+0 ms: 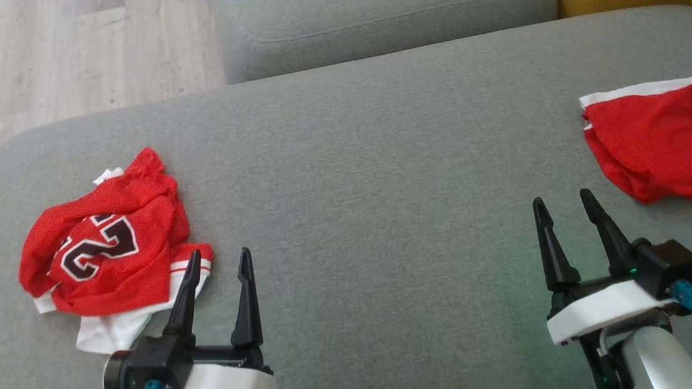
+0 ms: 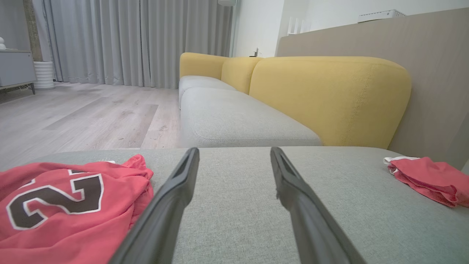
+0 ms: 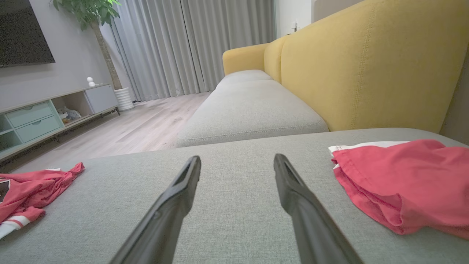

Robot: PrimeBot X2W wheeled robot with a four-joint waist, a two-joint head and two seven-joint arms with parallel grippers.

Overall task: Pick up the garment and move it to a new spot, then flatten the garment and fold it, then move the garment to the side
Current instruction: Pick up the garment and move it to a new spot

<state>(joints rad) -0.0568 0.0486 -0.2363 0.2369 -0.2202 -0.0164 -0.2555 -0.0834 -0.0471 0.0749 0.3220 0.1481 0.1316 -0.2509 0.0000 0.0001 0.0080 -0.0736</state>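
So far nothing looks done: the crumpled jersey (image 1: 106, 240) lies unlifted on the sofa seat (image 1: 370, 186), with left gripper (image 1: 219, 252) and right gripper (image 1: 561, 196) both spread, empty.

Red shorts (image 1: 670, 144) cut by right edge, jersey (image 1: 106, 240) number partly hidden in folds

The red mesh jersey (image 1: 106, 240) lies crumpled in a heap near the left edge of the grey sofa seat (image 1: 369, 173). A black, white-edged numeral 2 faces up, and white trim with red stripes spills out at its near side. Red shorts (image 1: 667, 141) with a white band lie folded flat at the seat's right edge, well apart from the jersey.
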